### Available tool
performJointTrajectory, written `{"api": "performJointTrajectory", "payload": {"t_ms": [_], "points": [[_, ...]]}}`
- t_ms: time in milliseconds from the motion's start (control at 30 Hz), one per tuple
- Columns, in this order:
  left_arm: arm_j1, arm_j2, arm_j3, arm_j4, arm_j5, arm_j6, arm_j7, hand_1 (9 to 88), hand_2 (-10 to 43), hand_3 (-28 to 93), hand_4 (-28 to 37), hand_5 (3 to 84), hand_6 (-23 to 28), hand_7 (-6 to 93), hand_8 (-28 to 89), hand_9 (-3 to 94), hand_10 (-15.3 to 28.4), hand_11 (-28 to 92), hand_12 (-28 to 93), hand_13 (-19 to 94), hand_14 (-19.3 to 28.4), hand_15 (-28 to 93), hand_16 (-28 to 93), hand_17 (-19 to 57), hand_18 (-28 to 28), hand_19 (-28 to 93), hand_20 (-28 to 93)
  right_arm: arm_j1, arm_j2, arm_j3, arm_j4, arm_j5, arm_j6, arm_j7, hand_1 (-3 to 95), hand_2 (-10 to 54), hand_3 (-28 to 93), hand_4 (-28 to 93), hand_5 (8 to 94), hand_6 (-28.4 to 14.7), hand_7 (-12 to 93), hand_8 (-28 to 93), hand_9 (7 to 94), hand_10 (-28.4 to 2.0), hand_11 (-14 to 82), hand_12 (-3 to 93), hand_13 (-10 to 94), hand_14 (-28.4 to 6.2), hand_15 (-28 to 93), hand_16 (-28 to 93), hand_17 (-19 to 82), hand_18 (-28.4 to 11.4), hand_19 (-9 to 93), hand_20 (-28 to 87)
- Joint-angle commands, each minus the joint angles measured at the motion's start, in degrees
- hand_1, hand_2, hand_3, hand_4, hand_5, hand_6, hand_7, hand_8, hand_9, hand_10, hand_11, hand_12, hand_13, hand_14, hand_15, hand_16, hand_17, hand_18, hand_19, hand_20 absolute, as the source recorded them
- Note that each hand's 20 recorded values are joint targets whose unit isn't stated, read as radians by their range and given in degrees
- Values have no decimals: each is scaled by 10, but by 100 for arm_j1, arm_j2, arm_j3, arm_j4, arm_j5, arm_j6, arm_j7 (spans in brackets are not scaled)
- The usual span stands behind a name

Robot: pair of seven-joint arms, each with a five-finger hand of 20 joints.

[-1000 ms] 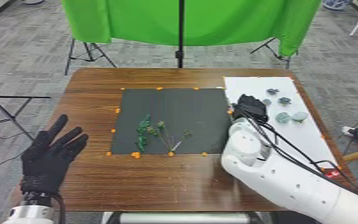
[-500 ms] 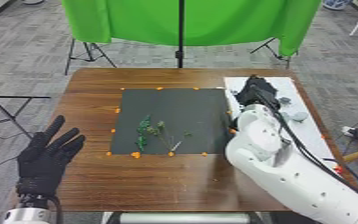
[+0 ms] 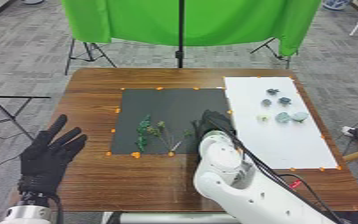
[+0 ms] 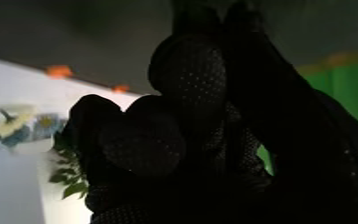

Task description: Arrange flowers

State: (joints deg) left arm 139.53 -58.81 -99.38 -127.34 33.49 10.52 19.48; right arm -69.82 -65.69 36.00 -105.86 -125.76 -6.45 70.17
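Over the right part of the dark mat point(image 3: 162, 102), the right hand point(image 3: 213, 120) hangs low in the head view. In the right wrist view, the right hand point(image 4: 149, 150) is dark; whether it holds anything is unclear. Green leaves point(image 4: 73, 182) show beside it, and I cannot tell what they belong to. A leafy green stem point(image 3: 143, 132) and thin sprigs point(image 3: 163, 135) lie on the mat. Several blue-grey flowers point(image 3: 285, 100) and a pale yellow one point(image 3: 263, 118) rest on the white sheet. My left hand point(image 3: 47, 160) is open above the table's left side.
The white sheet point(image 3: 295, 150) lies along the right of the brown table point(image 3: 95, 100), held by orange tape. A small red object point(image 3: 295, 184) is near the right arm. Behind the table hangs a green cloth point(image 3: 140, 22) on a stand.
The right hand moved from the mat's right edge up over the white sheet, then back down and left over the mat. Flowers it covered are uncovered. My left hand barely shifted.
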Motion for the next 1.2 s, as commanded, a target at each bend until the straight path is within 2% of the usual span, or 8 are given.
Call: {"api": "performJointTrajectory", "payload": {"t_ms": [33, 367, 467, 533, 833, 1000, 1100, 1200], "points": [[62, 65, 16, -4, -48, 39, -12, 180, 78, 789, -283, 310, 47, 120, -102, 312, 193, 209, 118, 214, 284, 464, -68, -115, 284, 513, 34, -24, 35, -44, 133, -17, -243, 87, 540, -95, 650, -266, 911, -37, 245, 107, 896, -126, 487, 220, 832, -96, 769, 207, 523, -246, 932, 572], [189, 210, 48, -29, -172, 130, 237, 179, 75, 782, -283, 309, 47, 119, -102, 312, 191, 208, 119, 214, 283, 464, -68, -115, 284, 513, 34, -190, 225, 157, -222, -196, -360, -130, 471, -95, 649, -279, 872, -35, 221, 72, 859, -133, 483, 217, 795, -105, 775, 206, 495, -251, 932, 555], [247, 175, 15, -45, -171, 140, 252, 179, 75, 780, -283, 309, 47, 119, -101, 312, 192, 208, 119, 214, 283, 464, -68, -115, 284, 513, 33, -251, 348, 199, -412, -442, -338, -311, 414, -95, 669, -282, 873, -26, 243, -99, 855, -134, 486, 213, 792, -108, 777, 205, 488, -257, 932, 559], [250, 206, 38, -47, -205, 173, 291, 178, 76, 778, -283, 310, 47, 119, -102, 312, 192, 208, 119, 214, 283, 464, -68, -115, 284, 513, 33, -286, 456, 305, -564, -406, -259, -338, 403, -95, 663, -283, 867, -29, 244, -111, 848, -136, 491, 216, 784, -106, 782, 208, 479, -261, 932, 561], [288, 277, 41, -58, -288, 239, 383, 174, 76, 776, -283, 308, 47, 118, -101, 311, 192, 208, 119, 213, 284, 463, -68, -115, 284, 514, 32, -408, 1439, 1288, -1190, -151, 837, -487, 379, -95, 666, -279, 822, -44, 237, -112, 795, -153, 500, 217, 743, -118, 788, 204, 435, -274, 932, 545], [255, 285, 37, -43, -288, 223, 362, 173, 75, 773, -283, 308, 47, 118, -101, 311, 192, 209, 119, 212, 284, 462, -68, -115, 284, 514, 32, -630, 2059, 1877, -1033, 330, 1579, -860, 368, -95, 718, -257, 712, -56, 184, -120, 703, -175, 406, 175, 640, -144, 756, 153, 311, -282, 892, 421], [287, 316, 52, 18, -375, 105, 580, 162, 67, 765, -283, 307, 46, 119, -101, 310, 191, 208, 119, 212, 284, 462, -67, -116, 284, 513, 32, -590, 2292, 1837, -766, 392, 1759, -1024, 373, -95, 778, -259, 601, -60, 145, -118, 629, -181, 359, 157, 568, -152, 737, 125, 238, -278, 818, 403], [310, 263, 10, 6, -338, 129, 561, 155, 61, 762, -283, 303, 42, 118, -101, 308, 188, 206, 119, 212, 283, 458, -67, -115, 284, 512, 32, -576, 2427, 1713, -563, 509, 1720, -1219, 382, -95, 794, -264, 573, -48, 146, -118, 610, -178, 348, 154, 548, -151, 734, 118, 222, -274, 801, 401]]}}
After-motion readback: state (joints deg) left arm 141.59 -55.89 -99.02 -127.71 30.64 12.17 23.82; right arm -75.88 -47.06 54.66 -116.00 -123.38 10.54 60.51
